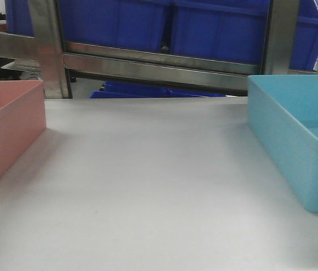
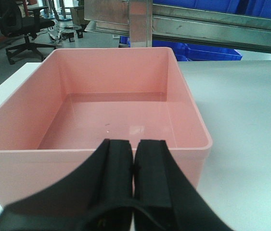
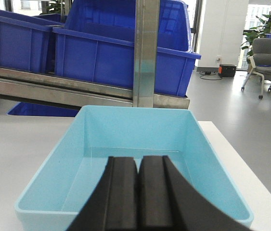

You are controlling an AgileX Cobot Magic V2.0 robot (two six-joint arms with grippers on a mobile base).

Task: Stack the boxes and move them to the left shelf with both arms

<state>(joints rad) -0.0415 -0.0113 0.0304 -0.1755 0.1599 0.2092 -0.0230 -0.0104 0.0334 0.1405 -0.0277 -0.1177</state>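
Front view: we see the pink box (image 1: 6, 130) cut by the left edge, the blue box (image 1: 294, 141) by the right.

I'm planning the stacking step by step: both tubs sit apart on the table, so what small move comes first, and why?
Probably open the left gripper: its jaws are shut on nothing by the near rim of the pink tub, and shut jaws cannot straddle that wall. The right gripper is likewise shut at the blue tub.
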